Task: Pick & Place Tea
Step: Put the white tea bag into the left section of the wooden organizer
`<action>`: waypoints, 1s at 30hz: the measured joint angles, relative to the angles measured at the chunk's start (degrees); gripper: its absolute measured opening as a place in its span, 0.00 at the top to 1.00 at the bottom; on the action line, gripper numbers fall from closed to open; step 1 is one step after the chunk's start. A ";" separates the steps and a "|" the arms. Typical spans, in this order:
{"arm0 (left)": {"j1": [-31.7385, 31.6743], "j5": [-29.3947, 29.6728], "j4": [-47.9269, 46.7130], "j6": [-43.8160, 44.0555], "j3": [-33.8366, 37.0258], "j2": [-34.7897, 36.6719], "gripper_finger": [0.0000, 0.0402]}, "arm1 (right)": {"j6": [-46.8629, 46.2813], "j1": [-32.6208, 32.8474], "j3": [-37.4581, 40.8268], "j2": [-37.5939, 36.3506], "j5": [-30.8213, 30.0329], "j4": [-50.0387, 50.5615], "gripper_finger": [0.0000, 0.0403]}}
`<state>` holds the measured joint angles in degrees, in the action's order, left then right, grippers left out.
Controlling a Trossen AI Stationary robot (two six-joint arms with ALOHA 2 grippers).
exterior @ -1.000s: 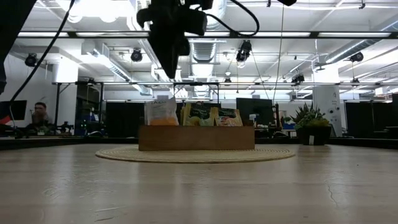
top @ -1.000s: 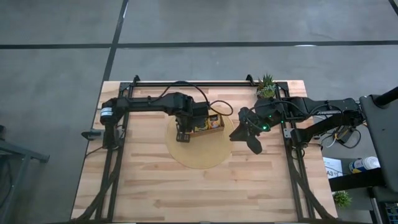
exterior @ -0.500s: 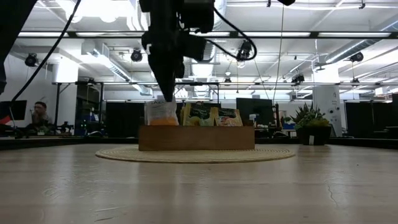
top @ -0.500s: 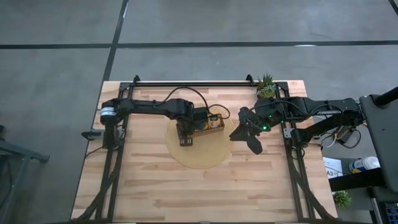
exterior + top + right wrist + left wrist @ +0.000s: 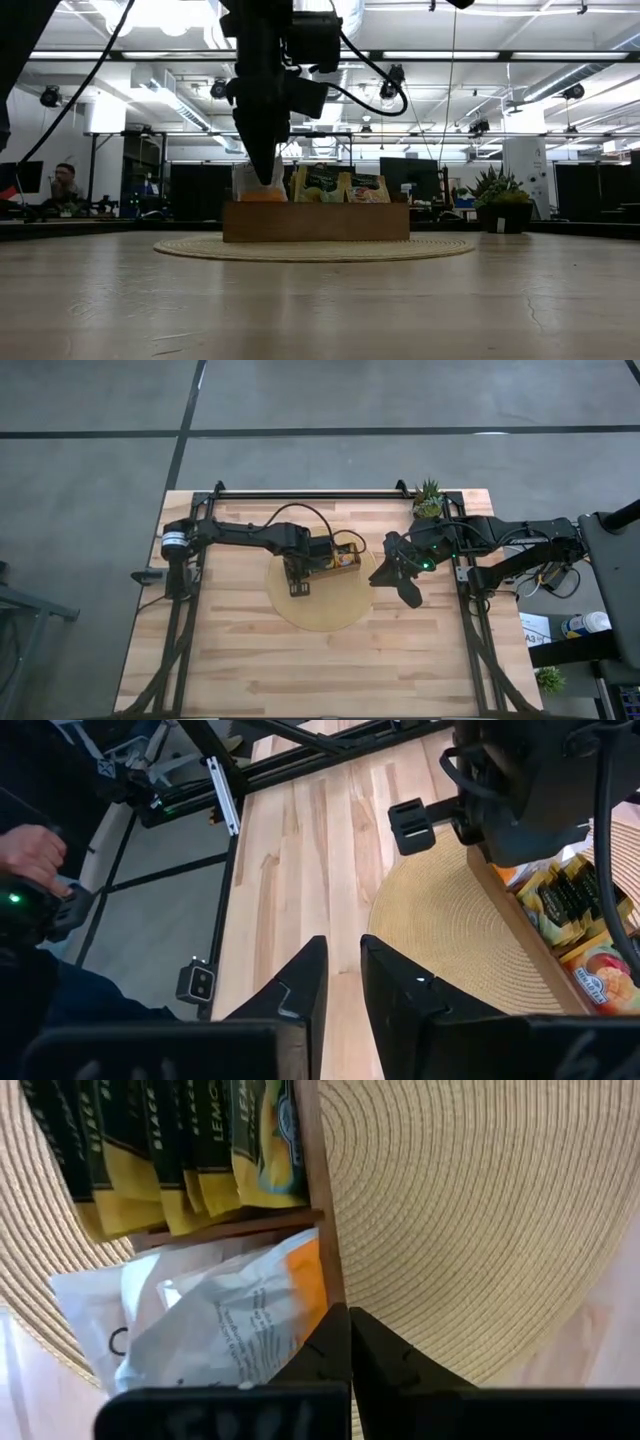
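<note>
left gripper [image 5: 268, 172]: fingers clenched, tips down at the tray's [image 5: 316, 221] left compartment by the white-and-orange tea sachets [image 5: 215, 1325] | yellow-green sachets [image 5: 190, 1150]: middle compartment | tray: on round woven mat [image 5: 330, 612], mid-desk | right gripper [image 5: 340, 970]: fingers narrowly parted, empty, right of the mat

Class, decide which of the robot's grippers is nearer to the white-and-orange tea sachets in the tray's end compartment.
Left. The left gripper is down at the white-and-orange sachets, fingers shut at the tray's end compartment. The right gripper hangs off the round mat's right edge.

Left gripper [image 5: 350, 1342]: fingers pressed together, pointing down, mid-table.
Right gripper [image 5: 342, 982]: narrow gap between fingers, waiting right of centre.
</note>
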<state>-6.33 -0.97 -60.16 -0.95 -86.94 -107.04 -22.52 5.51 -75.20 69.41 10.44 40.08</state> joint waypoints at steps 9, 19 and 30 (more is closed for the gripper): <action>-0.46 1.18 2.87 2.39 3.14 0.02 1.00 | 0.01 0.01 0.00 0.00 0.00 0.00 0.84; -0.52 4.08 3.02 2.76 3.34 0.02 1.00 | 0.02 0.00 0.00 0.00 -0.01 -0.01 0.85; -0.52 0.79 3.00 2.76 3.63 0.02 1.00 | 0.02 0.00 0.00 0.00 0.00 0.00 0.85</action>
<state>-6.85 -0.18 -57.17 1.80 -83.31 -107.02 -22.50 5.51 -75.20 69.41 10.44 40.09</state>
